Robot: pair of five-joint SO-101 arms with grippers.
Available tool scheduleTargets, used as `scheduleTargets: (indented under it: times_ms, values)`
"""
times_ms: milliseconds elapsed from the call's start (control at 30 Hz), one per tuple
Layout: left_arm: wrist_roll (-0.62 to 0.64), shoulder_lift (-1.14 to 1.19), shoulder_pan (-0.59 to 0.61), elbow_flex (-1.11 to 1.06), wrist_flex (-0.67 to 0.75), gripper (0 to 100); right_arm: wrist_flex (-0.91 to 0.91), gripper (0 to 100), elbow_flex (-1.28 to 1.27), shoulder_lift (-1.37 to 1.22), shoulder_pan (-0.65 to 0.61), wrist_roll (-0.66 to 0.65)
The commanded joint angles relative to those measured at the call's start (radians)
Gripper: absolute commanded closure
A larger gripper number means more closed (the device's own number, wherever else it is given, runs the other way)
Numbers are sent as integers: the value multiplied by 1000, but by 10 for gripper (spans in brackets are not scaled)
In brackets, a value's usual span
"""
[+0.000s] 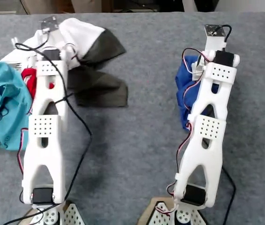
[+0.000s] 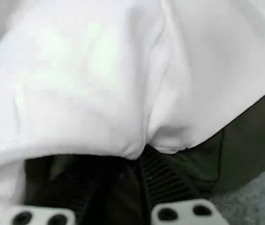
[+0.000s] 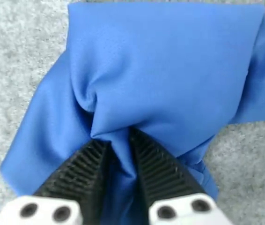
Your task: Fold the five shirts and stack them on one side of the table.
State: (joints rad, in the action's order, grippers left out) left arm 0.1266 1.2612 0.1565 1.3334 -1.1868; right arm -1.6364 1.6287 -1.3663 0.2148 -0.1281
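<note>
**A:** Where are the five shirts lying?

**B:** All of them are sitting on the grey table (image 1: pixel 137 154), and none looks folded yet. A teal shirt (image 1: pixel 1 108) is bunching at the left edge of the high view. A red shirt (image 1: pixel 28 77) is peeking out just beside it, against the left arm. A white shirt (image 2: pixel 76 70) is lying crumpled at the far left, touching a dark olive shirt (image 1: pixel 99 89) that is spilling out toward the middle. A blue shirt (image 3: pixel 170 70) is sitting on the right side, well apart from that heap.

**A:** What are the grippers doing?

**B:** The left gripper (image 2: pixel 139 157) is reaching into the white shirt. Its ribbed jaws are drawing close together and pinching a fold of white cloth, with dark olive cloth lying just beside them. The right gripper (image 3: pixel 118 138) is squeezing a gathered ridge of the blue shirt, with its jaws pressing in from both sides.

**A:** Why hold them that way?

**B:** Each arm seems to be taking on one shirt of its own. Pinching a raised fold is probably giving a firm hold on limp cloth, ready for lifting or dragging it flat. The left arm is gripping the top layer, likely to peel the white shirt away from the dark one. There is a risk it is catching both.
</note>
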Motion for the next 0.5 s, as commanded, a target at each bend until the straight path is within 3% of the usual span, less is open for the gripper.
scheduleTargets:
  times_ms: [0, 100, 233, 333, 467]
  values:
    - [-2, -19, 152, 37, -127, 981, 5, 994, 38, 4, -22, -3]
    - [-34, -45, 241, 133, -325, 981, 12, 994, 36, 4, -22, -3]
    - [-209, -51, 350, 296, -517, 981, 17, 994, 36, 4, -22, -3]
    - [-322, -56, 443, 338, -562, 981, 17, 994, 36, 4, -22, -3]
    - [-381, -79, 583, 338, -563, 981, 17, 994, 36, 4, -22, -3]
